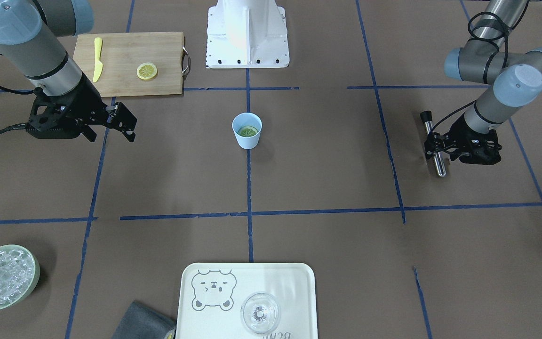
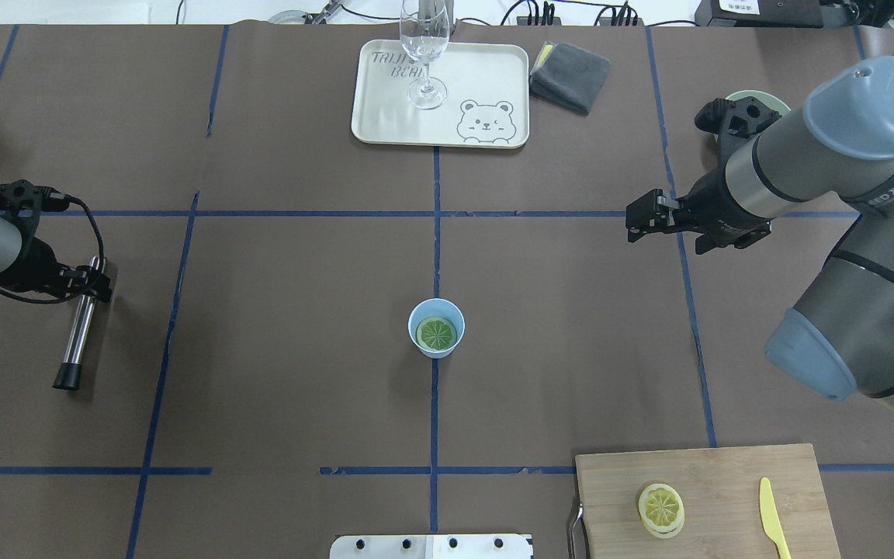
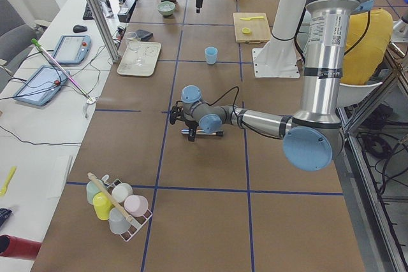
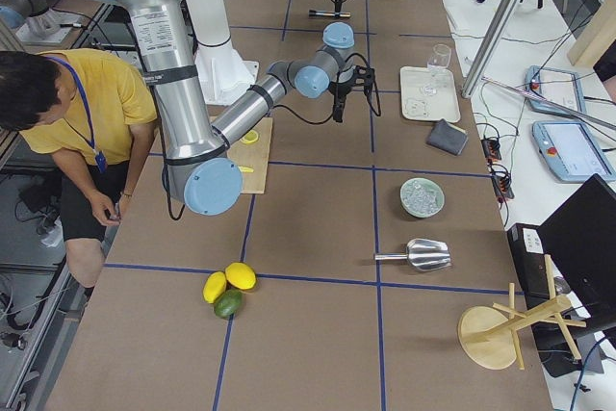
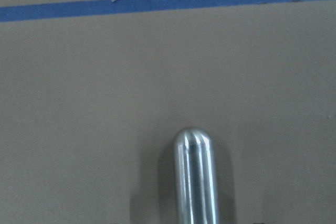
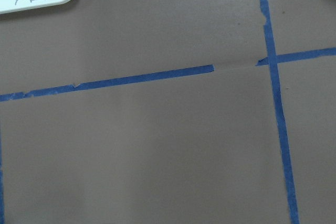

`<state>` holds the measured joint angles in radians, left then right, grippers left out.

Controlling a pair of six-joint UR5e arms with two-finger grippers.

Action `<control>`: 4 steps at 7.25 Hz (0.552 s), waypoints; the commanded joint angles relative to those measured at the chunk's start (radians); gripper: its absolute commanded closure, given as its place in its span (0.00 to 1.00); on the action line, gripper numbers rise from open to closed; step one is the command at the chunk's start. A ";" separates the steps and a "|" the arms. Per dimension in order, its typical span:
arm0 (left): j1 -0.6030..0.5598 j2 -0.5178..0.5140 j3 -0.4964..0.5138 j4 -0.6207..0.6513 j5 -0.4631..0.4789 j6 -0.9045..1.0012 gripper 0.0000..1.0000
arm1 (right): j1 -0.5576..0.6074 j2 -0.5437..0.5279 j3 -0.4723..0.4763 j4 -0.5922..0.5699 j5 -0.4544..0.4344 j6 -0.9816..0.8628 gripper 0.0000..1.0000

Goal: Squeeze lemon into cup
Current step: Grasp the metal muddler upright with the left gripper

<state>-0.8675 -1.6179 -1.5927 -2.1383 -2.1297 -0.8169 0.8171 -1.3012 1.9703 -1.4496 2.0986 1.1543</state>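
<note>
The light blue cup [image 1: 247, 136] [image 2: 436, 349] stands at the middle of the table with one lemon slice [image 1: 248, 131] [image 2: 437, 333] lying inside it. A second lemon slice [image 1: 147, 71] [image 2: 660, 508] lies on the wooden cutting board [image 1: 125, 47] [image 2: 719, 473]. My right gripper [image 1: 130, 127] [image 2: 632, 223] hangs open and empty above the table, between the board and the bowl of ice. My left gripper [image 1: 435, 147] [image 2: 94, 283] is low at the table, closing on a metal rod [image 1: 439, 165] [image 2: 78, 330] with a black end. The rod's rounded tip [image 5: 194, 177] shows in the left wrist view.
A yellow knife [image 1: 97, 59] [image 2: 773, 528] lies on the board. A white bear tray [image 1: 214, 282] [image 2: 385, 116] holds a clear glass [image 1: 260, 313] [image 2: 424, 46]. A grey cloth [image 1: 144, 322] [image 2: 569, 75] lies beside it. A green bowl of ice [image 1: 3, 278] stands at the far side.
</note>
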 commanded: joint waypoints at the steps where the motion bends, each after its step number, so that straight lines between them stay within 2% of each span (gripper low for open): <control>1: 0.002 -0.002 -0.001 0.001 0.016 0.001 0.87 | -0.001 -0.001 -0.001 0.000 0.000 0.002 0.00; 2: 0.002 0.000 -0.009 0.001 0.010 0.001 1.00 | -0.001 -0.001 -0.001 0.000 0.000 0.002 0.00; 3: 0.002 -0.002 -0.004 0.001 0.007 -0.002 1.00 | -0.001 -0.001 -0.002 0.000 0.000 0.002 0.00; 4: 0.001 0.000 -0.048 0.001 0.007 -0.008 1.00 | -0.001 -0.001 -0.002 0.000 0.000 0.002 0.00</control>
<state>-0.8654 -1.6192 -1.6079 -2.1368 -2.1215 -0.8196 0.8161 -1.3023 1.9687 -1.4496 2.0985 1.1566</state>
